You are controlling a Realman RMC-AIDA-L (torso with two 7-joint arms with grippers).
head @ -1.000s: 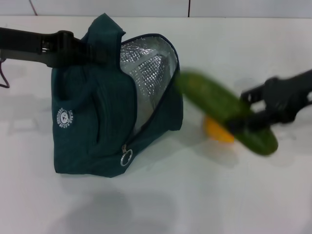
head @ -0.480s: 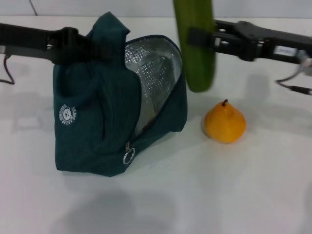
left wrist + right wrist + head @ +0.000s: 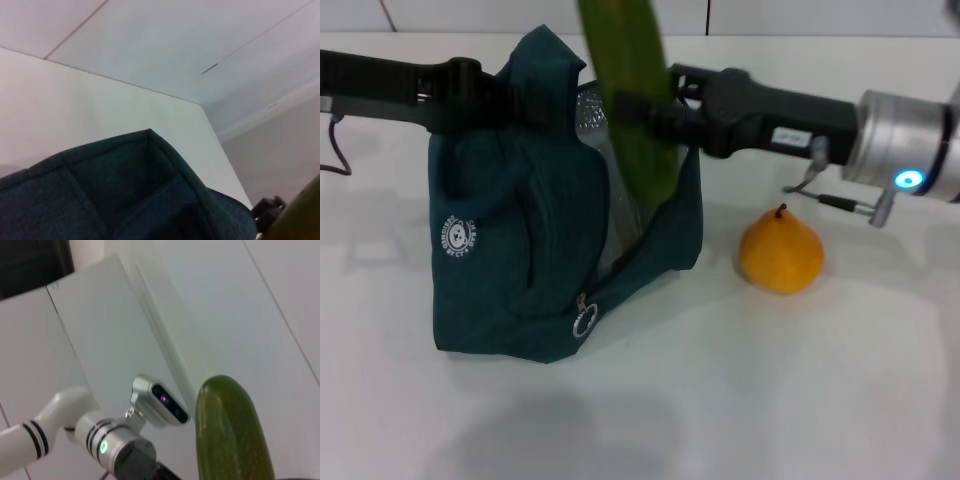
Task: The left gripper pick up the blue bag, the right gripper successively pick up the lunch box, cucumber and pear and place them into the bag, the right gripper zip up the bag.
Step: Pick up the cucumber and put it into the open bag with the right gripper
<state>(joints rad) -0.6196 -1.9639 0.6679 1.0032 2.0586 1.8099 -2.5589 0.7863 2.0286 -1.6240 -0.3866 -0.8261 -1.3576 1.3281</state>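
The right gripper has swung in from the right side and now hangs over the open mouth of the bag. Its fingers are clamped on the cucumber. A moment ago the cucumber hung beside the bag, above the pear. Now it stands almost upright, a bit tilted, with its low end in front of the silver lining, just at the opening. Its top runs out of the head view.

The left gripper has not moved. It holds the bag up by the top cloth near the handle, so the mouth stays wide. Its fingers look closed on the cloth.

The pear sits alone on the bench, just right of the bag. The lunch box is nowhere in sight, so it is likely inside the bag already.

This means the cucumber step is nearly done. Next the cucumber should go down into the bag and be let go. It is long, so it may catch on the rim
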